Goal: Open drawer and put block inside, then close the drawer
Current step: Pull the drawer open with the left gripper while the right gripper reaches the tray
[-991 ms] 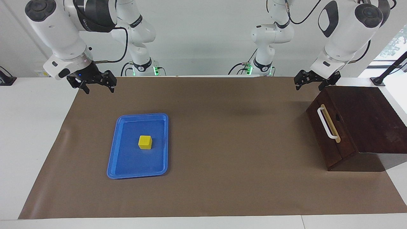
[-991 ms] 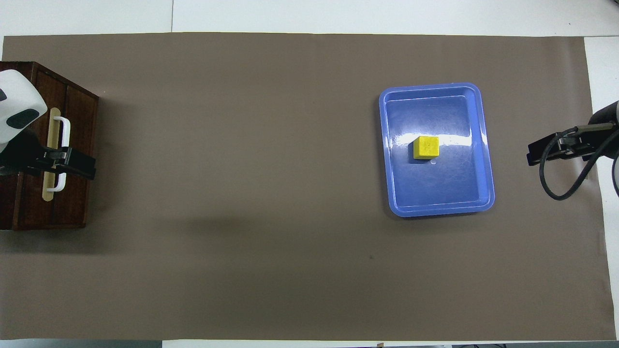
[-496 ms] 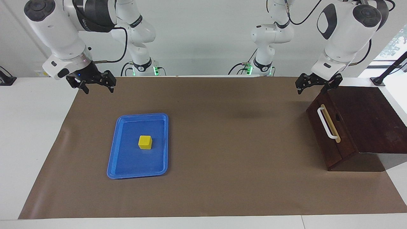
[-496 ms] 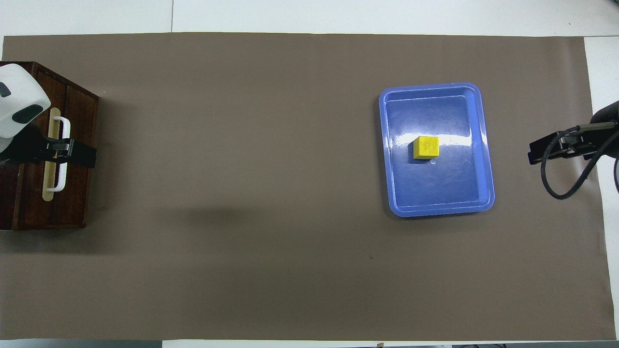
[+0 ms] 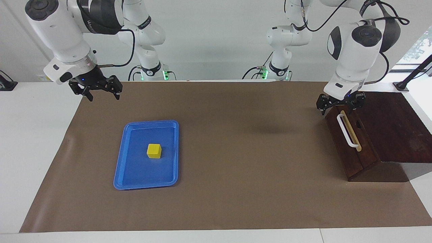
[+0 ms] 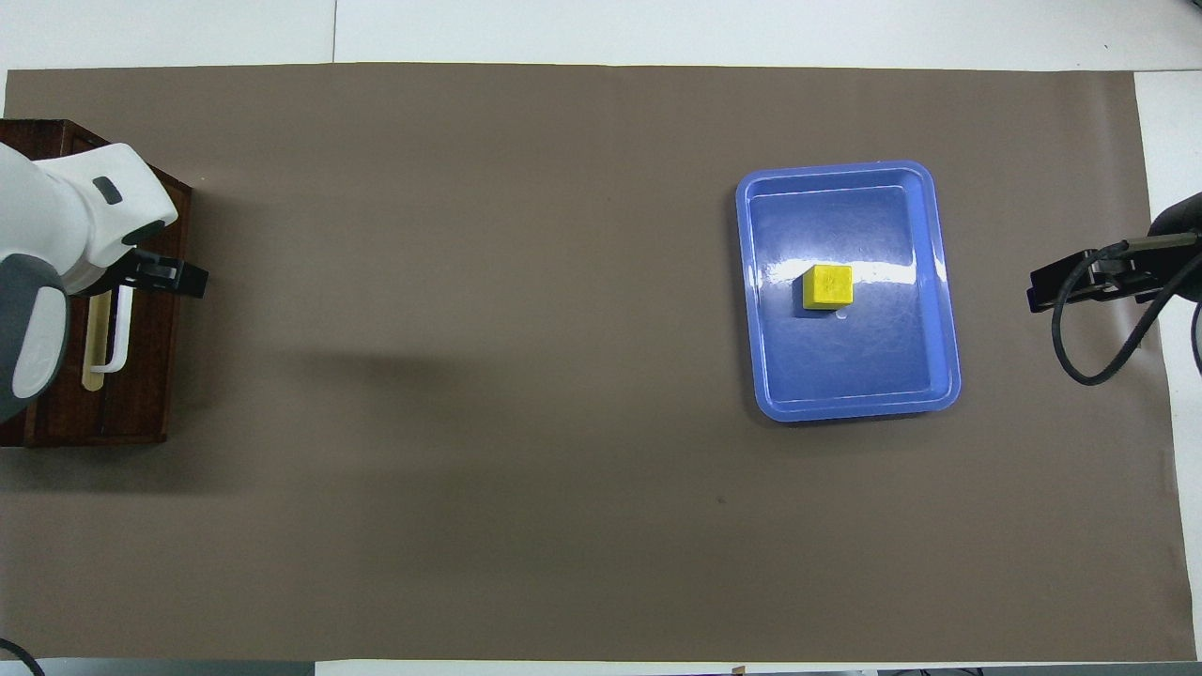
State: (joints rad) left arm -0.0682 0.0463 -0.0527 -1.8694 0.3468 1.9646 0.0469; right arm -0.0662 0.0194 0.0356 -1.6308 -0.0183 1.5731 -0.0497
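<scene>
hovering open over the drawer [image 5: 351,141] handle [image 5: 347,131], left gripper [image 5: 340,105]

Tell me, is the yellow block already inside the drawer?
No, the block sits in the blue tray, and the drawer is shut.

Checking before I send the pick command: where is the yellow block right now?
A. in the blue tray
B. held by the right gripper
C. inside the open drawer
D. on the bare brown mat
A: the block sits in the blue tray, with both grippers away from it and the drawer shut.
</scene>
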